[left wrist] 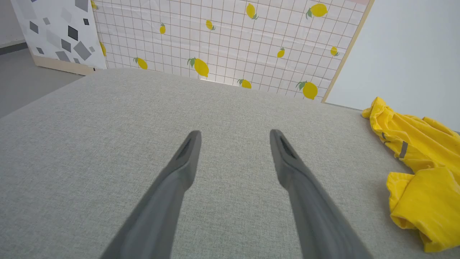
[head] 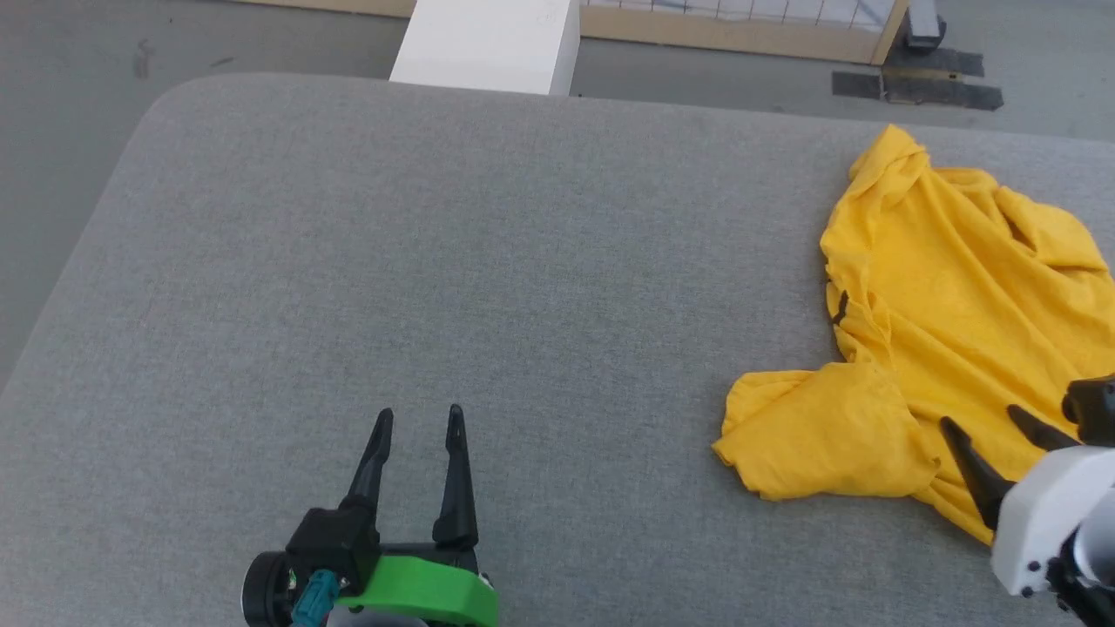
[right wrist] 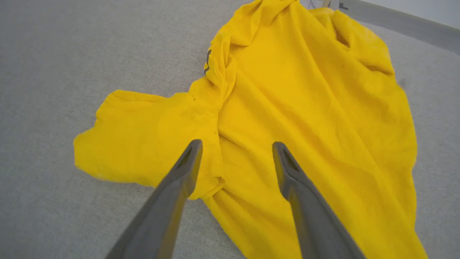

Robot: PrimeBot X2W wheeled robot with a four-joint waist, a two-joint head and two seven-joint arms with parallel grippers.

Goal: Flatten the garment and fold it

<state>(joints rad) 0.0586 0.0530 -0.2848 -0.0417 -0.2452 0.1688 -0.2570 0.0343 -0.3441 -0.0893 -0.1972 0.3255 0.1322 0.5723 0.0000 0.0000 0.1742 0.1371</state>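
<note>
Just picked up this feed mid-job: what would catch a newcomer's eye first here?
The bright yellow garment grabs the eye, lying rumpled at the right end of the grey table, one sleeve flopped toward the middle. The right gripper is poised over its near edge, fingers spread and holding nothing; the left gripper hangs open over bare table.

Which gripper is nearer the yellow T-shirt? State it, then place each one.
Right. The right gripper hovers open over the near edge of the T-shirt, beside the sleeve. The left gripper, also open, sits over bare grey table well to its left, not touching it.
</note>
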